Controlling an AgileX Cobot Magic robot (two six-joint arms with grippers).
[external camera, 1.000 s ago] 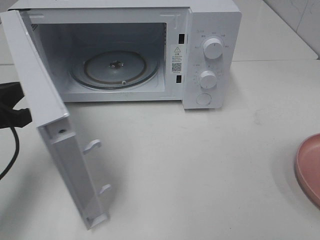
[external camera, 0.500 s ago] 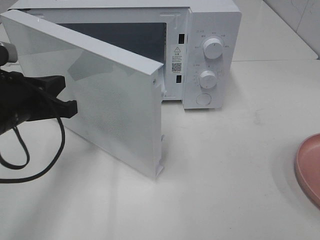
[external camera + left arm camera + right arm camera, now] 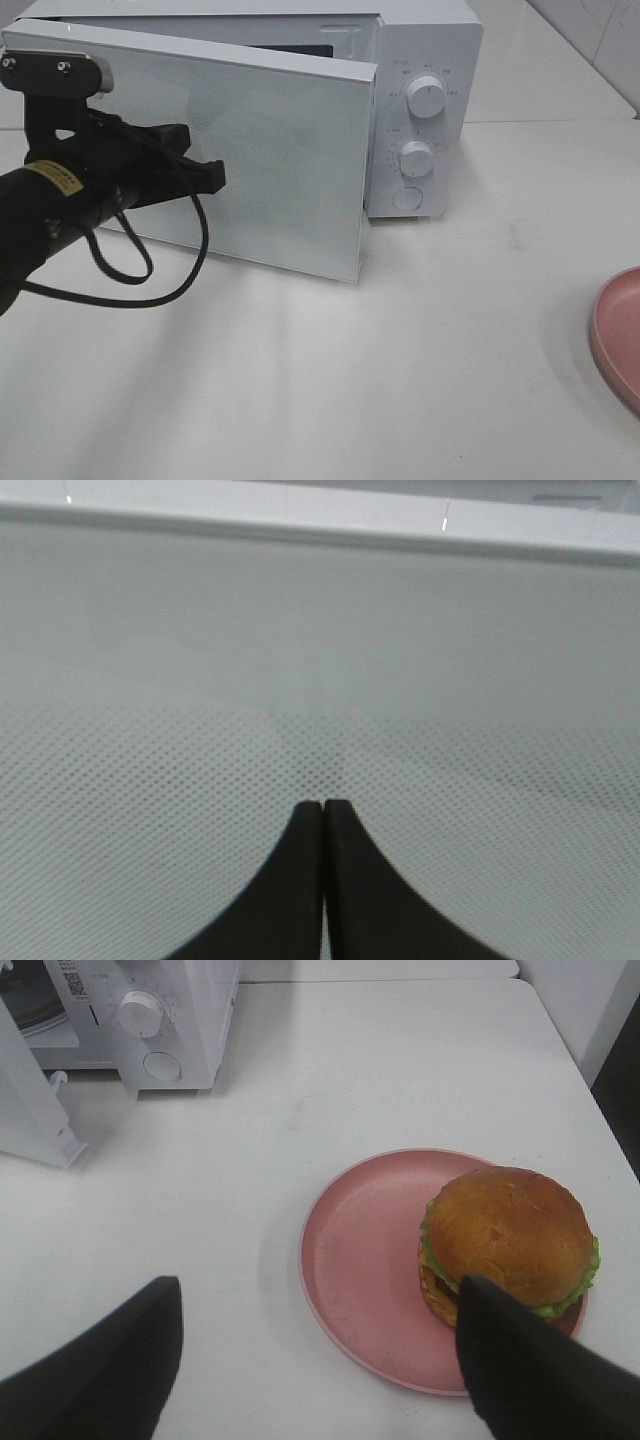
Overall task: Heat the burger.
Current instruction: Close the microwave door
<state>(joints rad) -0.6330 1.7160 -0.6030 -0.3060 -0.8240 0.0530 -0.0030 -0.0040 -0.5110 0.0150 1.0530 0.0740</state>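
The burger [image 3: 510, 1235], golden-brown bun with green lettuce at its edge, sits on one side of a pink plate [image 3: 365, 1250] in the right wrist view. My right gripper [image 3: 318, 1290] hangs open above the plate, one finger [image 3: 520, 1360] overlapping the burger's edge. In the high view only the plate's rim [image 3: 620, 335] shows at the right edge; the burger is out of that view. My left gripper [image 3: 215, 178] is shut, its tips [image 3: 323, 805] pressed against the outside of the microwave door [image 3: 280, 170], which stands nearly shut.
The white microwave [image 3: 425, 110] stands at the back of the white table, with two knobs and a button on its right panel. A black cable loops under the left arm [image 3: 60, 200]. The door's lower corner [image 3: 60, 1145] juts over the table.
The microwave door has swung from wide open to almost shut. My left gripper has moved right and forward along with it, pushing on its outer face. The plate has not moved.
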